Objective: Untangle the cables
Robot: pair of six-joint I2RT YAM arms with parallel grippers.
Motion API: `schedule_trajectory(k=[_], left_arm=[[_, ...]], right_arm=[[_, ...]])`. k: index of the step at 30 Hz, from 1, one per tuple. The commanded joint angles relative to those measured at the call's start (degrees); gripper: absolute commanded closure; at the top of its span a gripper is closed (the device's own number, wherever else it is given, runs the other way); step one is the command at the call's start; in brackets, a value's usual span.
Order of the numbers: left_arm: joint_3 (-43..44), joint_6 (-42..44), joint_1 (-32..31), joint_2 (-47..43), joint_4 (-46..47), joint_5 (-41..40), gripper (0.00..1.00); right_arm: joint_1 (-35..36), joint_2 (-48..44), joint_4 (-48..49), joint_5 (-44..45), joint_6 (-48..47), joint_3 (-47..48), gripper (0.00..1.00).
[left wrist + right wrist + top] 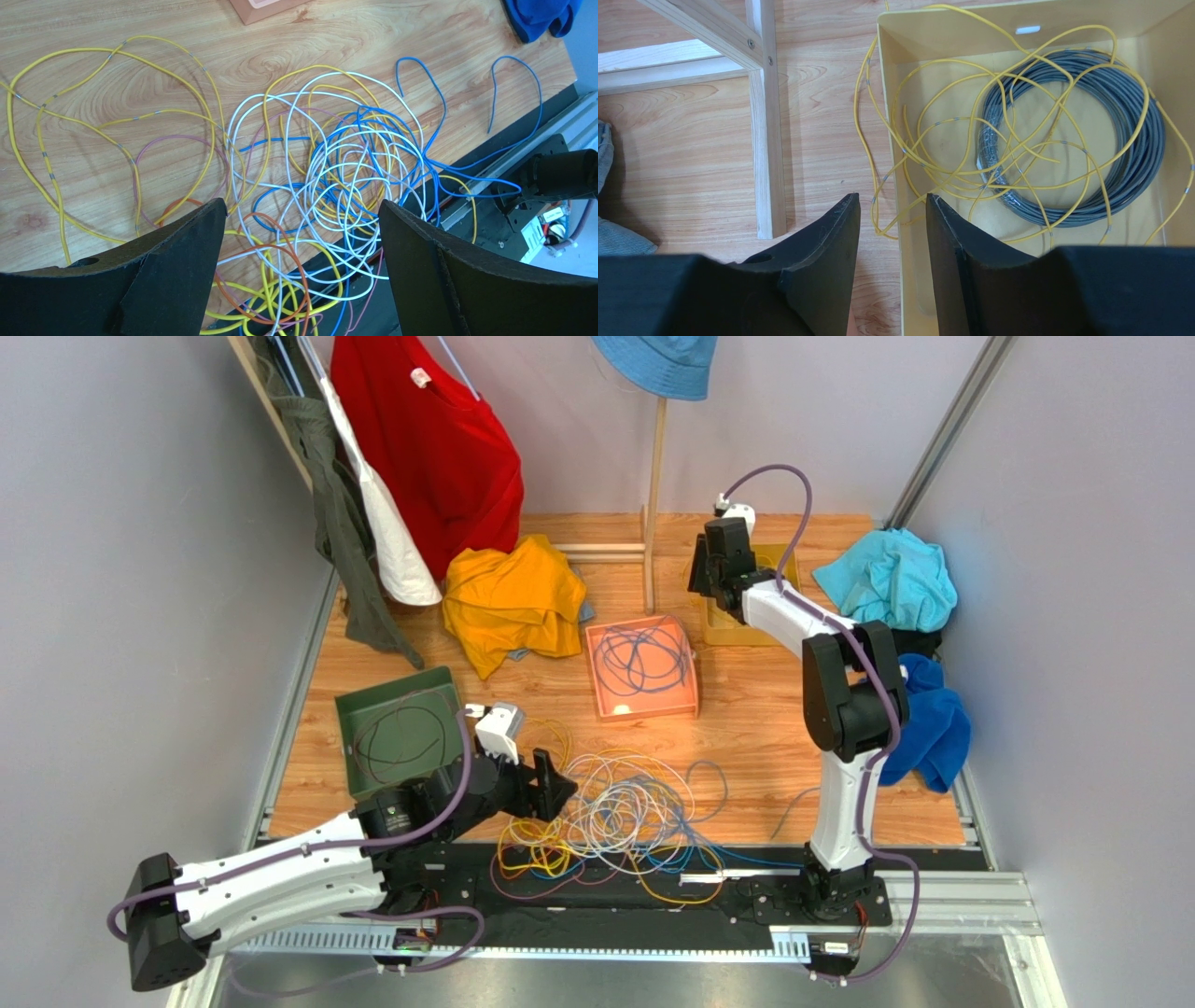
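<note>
The cables (617, 819) lie in a loose tangle of white, blue, yellow and orange loops at the table's near edge, some spilling onto the black rail. My left gripper (554, 787) hovers just left of the heap. In the left wrist view it (303, 204) is wide open above the tangle (337, 161), holding nothing. My right gripper (709, 567) is at the far side. Seen from the right wrist it (892, 197) is open and empty over the left wall of a yellow box (962, 35). A yellow cable (903, 152) hangs over that wall, and a grey coil (1130, 105) lies inside.
An orange tray (645, 711) holds a coiled cable, and a green tray (421, 686) holds a black one. An orange garment (512, 602), teal cloth (891, 577) and blue cloth (933, 721) lie around. A wooden stand (766, 119) rises left of the yellow box.
</note>
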Motion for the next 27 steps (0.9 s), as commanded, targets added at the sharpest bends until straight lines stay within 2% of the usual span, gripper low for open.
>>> schedule_trajectory(k=[1, 8, 12, 27], left_arm=[[-0.2, 0.2, -0.1, 1.3, 2.6, -0.5, 0.11], [0.0, -0.2, -0.1, 1.9, 2.8, -0.1, 0.11], [-0.3, -0.2, -0.1, 1.8, 2.8, -0.3, 0.11], [-0.7, -0.3, -0.1, 1.7, 2.8, 0.1, 0.11]], right_arm=[[-0.2, 0.5, 2.5, -1.1, 1.9, -0.1, 0.57], [-0.2, 1.0, 3.0, -1.3, 2.0, -0.3, 0.6], [-0.2, 1.5, 2.5, -1.9, 2.3, 0.6, 0.67], [-0.2, -0.6, 5.4, -1.9, 3.4, -3.6, 0.66]])
